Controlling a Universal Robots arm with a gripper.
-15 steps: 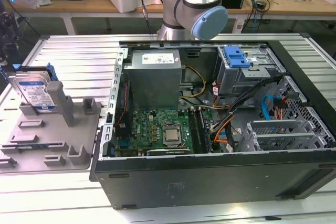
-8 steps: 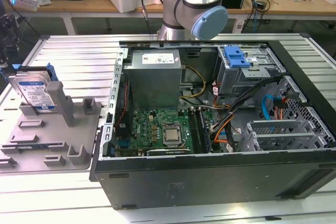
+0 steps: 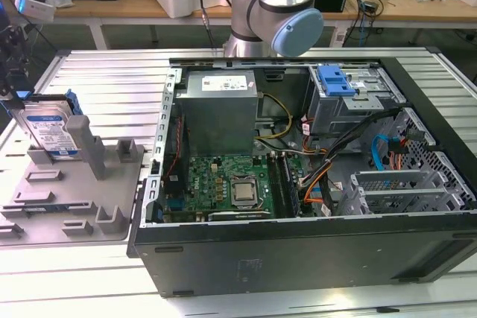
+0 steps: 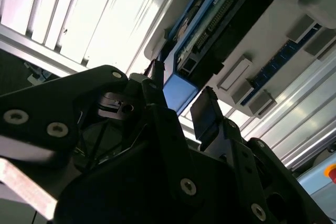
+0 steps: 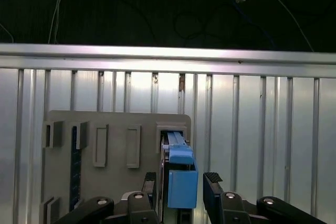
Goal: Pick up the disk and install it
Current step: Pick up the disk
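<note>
Exterior view, item one: the disk [image 3: 51, 130]; a silver hard drive with a white-and-blue label, carried in a blue plastic bracket [image 3: 72, 102]; standing on edge in a slot of the grey fixture plate [image 3: 74, 210], at the exterior view's left, on the slotted aluminium table [image 3: 97, 65]; well apart from the open computer case [image 3: 298, 258] and its drive cage [image 3: 337, 81] with the blue latch; not yet lifted, not yet installed.

Item two: the gripper [image 5: 181, 176]; in the first wrist view its two dark fingers [image 5: 212, 182] straddle the upper end of the bracket, one on each side; jaws parted, with a narrow gap between each pad and the blue plastic; holding nothing. The second wrist view agrees; the blue tab sits between the fingers with clear space on either flank.

Handling, by judgement: rigid metal body with no give; fairly heavy for its size, so likely to swing or slip if pinched at one corner only; the bracket plastic looks smooth and may flex a little under pressure; the connector edge [image 4: 220, 14] and the label face are the delicate parts; a drop or a knock would be the main hazard. Best hold: squarely across the two broad sides near the middle of the upper end, clear of the connector.
</note>
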